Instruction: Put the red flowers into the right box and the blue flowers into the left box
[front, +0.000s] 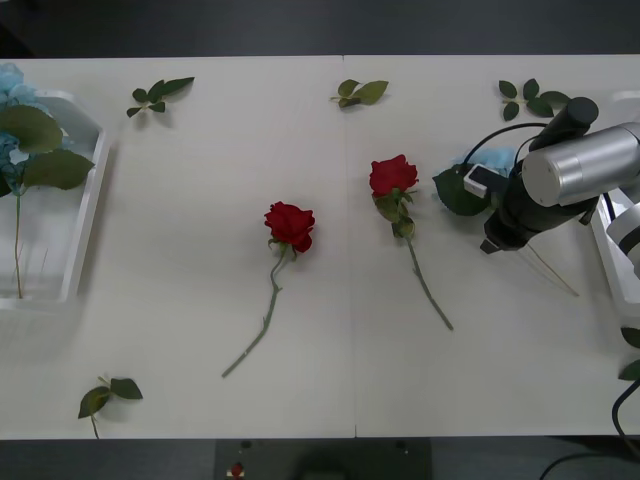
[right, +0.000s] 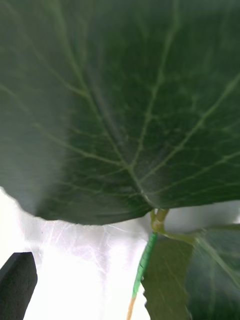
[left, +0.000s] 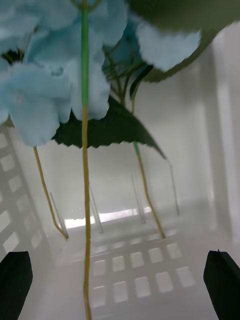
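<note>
Poised over a pale sky-blue hydrangea-like flower (front: 484, 158) on the right of the white table (front: 200, 250): right gripper (right: 120, 300), apparently spread, one black finger (right: 17, 282) at the corner of the wrist view, the other hidden behind a broad dark green leaf (right: 120, 110), nothing visibly gripped

Moving at far left above the shallow white translucent plastic left box (front: 90, 200): left gripper (left: 120, 285), wide open and empty, more blue flowers (left: 30, 100) already lying inside

Lying unsorted mid-table: two deep red artificial roses (front: 290, 225) on thin green stems, well apart from the matching right box (front: 604, 275) at the right edge

Likely very light and floppy, with soft petals and leaves that crush or slip easily; best taken by the thin stiff stem (right: 145, 260) just below the leaf, not by bloom or foliage

Scattered around: loose green leaf sprigs (front: 160, 93)
</note>
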